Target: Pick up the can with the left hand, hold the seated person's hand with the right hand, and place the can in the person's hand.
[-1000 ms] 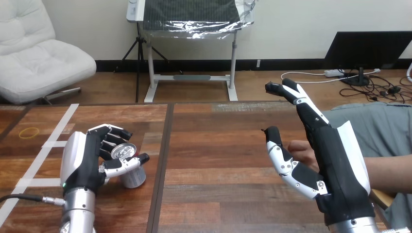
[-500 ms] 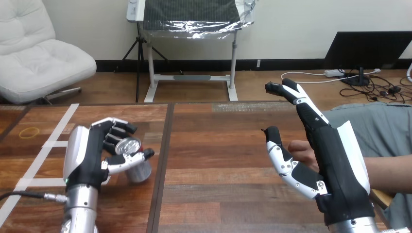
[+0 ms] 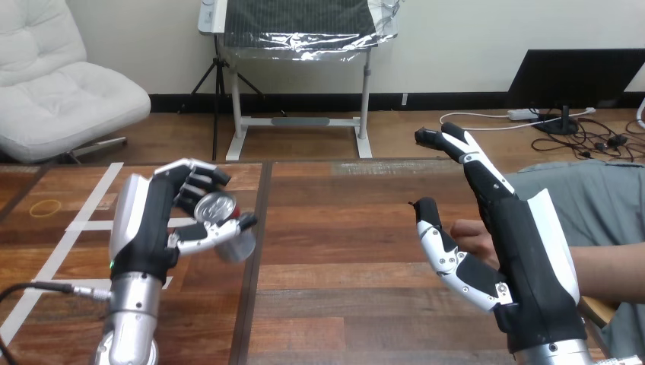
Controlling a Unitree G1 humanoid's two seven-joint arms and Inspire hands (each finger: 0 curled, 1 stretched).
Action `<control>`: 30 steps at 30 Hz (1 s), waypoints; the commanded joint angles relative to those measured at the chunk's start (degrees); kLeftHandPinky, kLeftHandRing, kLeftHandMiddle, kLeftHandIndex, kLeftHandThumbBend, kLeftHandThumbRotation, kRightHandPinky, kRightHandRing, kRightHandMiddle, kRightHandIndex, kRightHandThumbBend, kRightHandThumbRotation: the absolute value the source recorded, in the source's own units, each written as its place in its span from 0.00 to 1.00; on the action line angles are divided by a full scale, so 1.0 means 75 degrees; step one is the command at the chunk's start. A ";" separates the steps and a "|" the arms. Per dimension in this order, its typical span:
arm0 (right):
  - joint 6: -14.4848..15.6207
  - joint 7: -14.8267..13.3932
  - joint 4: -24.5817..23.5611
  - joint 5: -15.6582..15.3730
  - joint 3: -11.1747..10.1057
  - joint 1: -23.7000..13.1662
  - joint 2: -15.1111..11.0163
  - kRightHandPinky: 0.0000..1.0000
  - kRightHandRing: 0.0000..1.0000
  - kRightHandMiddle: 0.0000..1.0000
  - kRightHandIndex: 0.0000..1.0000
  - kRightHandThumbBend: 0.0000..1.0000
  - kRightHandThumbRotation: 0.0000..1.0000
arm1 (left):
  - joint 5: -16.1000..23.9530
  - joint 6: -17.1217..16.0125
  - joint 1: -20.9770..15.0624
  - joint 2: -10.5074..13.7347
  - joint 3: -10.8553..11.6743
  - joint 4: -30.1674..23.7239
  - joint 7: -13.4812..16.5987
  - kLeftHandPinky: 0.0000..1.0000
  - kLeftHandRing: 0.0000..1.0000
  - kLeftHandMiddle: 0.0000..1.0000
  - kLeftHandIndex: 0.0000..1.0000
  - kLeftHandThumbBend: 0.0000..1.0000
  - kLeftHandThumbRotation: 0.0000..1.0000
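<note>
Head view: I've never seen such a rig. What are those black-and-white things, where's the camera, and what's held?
The camera sits on a humanoid robot's head, looking down across a wooden table. The black-and-white parts are the robot's own hands. Its left hand has fingers and thumb curled round a silver can, tilted with its top toward the camera. Its right hand is open, fingers bent to the left; a seated person's hand shows beside it, and I cannot tell whether they touch.
</note>
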 commanded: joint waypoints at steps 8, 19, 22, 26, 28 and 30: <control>-0.0095 -0.0079 -0.0326 0.0142 -0.0079 -0.0503 0.0077 1.00 1.00 0.96 0.85 0.17 0.00 | -0.0309 -0.0354 -0.0062 -0.0033 0.0285 -0.1518 -0.0379 0.40 0.44 0.51 0.52 0.66 0.00; -0.0123 -0.0074 -0.0259 0.0288 -0.0226 -0.0559 -0.0003 1.00 1.00 0.97 0.87 0.18 0.00 | -0.0439 -0.0175 0.0221 -0.0151 0.0369 -0.2476 -0.0697 0.40 0.45 0.51 0.52 0.67 0.00; -0.0026 -0.0033 -0.0289 0.0274 -0.0291 -0.0564 -0.0062 1.00 1.00 0.97 0.88 0.20 0.00 | -0.0497 -0.0158 0.0282 -0.0188 0.0382 -0.2673 -0.0797 0.40 0.45 0.51 0.51 0.67 0.00; 0.0143 0.0034 -0.0322 0.0161 -0.0402 -0.0596 -0.0183 1.00 1.00 0.98 0.91 0.25 0.00 | -0.0581 -0.0127 0.0346 -0.0259 0.0410 -0.2896 -0.0943 0.42 0.46 0.51 0.52 0.67 0.00; 0.0258 0.0087 -0.0340 0.0045 -0.0475 -0.0624 -0.0277 1.00 1.00 0.98 0.92 0.27 0.00 | -0.0621 -0.0082 0.0381 -0.0303 0.0426 -0.3016 -0.1023 0.42 0.46 0.51 0.52 0.66 0.00; 0.0360 0.0137 -0.0363 -0.0054 -0.0532 -0.0644 -0.0349 1.00 1.00 0.98 0.92 0.30 0.00 | -0.0653 -0.0058 0.0407 -0.0335 0.0438 -0.3103 -0.1085 0.42 0.46 0.51 0.52 0.66 0.00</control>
